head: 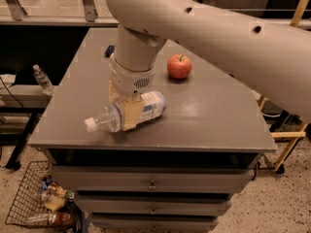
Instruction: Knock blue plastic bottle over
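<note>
The blue plastic bottle, clear with a white cap and a blue-and-white label, lies on its side on the grey table top. Its cap points to the front left, near the table's front edge. My gripper comes down from the big white arm and straddles the bottle's middle. One tan finger crosses the bottle's front side and the other sits behind it. The gripper is shut on the bottle.
A red apple stands behind and right of the bottle. A small dark object lies at the back left. A smaller clear bottle stands on a low shelf to the left. A wire basket with bottles is on the floor.
</note>
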Available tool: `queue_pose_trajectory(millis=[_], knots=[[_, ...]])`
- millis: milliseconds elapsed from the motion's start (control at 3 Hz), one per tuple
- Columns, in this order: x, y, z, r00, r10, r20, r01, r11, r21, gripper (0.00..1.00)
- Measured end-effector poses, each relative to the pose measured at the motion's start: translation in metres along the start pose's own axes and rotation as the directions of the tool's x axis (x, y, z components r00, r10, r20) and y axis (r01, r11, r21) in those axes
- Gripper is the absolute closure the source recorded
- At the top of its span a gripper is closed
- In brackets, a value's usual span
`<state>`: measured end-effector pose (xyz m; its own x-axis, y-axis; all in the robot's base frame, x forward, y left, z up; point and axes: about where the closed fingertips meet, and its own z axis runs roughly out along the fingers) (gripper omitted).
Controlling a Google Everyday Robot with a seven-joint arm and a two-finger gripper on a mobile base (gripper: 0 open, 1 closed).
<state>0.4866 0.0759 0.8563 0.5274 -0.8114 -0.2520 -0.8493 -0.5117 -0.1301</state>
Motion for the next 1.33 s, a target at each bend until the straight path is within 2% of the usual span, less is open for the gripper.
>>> queue_pose_trajectory(millis=[333, 667, 1333], knots=[[-0.0048, 0.0016, 0.0119, 1.0, -0.006, -0.004, 0.006, 0.9998, -0.019, 1.0], [-0.0055, 0.0015, 0.0115, 1.0, -0.007, -0.004, 0.007, 0.9998, -0.017, 0.82], [-0.0073, 0.0017, 0.0117, 1.0, -0.011, -0.005, 0.011, 0.9998, -0.015, 0.35]])
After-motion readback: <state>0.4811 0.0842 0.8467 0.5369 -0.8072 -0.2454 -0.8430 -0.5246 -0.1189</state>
